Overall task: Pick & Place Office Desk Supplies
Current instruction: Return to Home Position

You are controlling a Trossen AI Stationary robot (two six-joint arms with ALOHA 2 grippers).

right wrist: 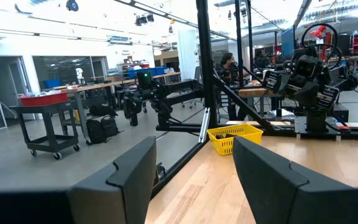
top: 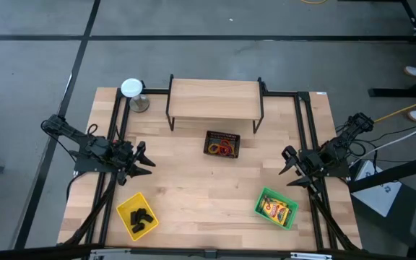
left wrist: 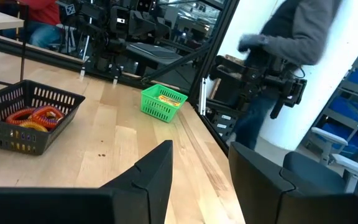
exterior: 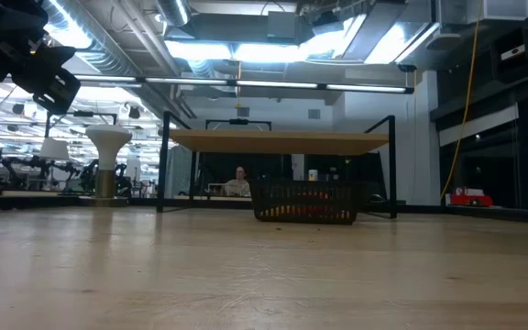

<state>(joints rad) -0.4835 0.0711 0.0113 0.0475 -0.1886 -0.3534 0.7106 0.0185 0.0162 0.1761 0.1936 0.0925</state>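
Observation:
Black clips (top: 141, 215) lie in the yellow tray (top: 126, 208) near the table's near-left corner. Yellow packs with red-green print (top: 278, 209) lie in the green tray (top: 263, 196) near the near-right corner. Red, orange and yellow rings (top: 223, 148) rest in the black mesh basket (top: 222, 136) at mid-table, also seen in the left wrist view as the rings (left wrist: 33, 116). My left gripper (top: 144, 159) hovers open over the table's left side. My right gripper (top: 289, 167) hovers open over the right side. Neither holds anything.
A wooden shelf on black legs (top: 215, 100) stands at the far middle. A white-topped round metal object (top: 133, 92) stands at the far left. Black frame rails (top: 304, 130) run along both sides. A person (left wrist: 278, 56) stands beyond the table's right edge.

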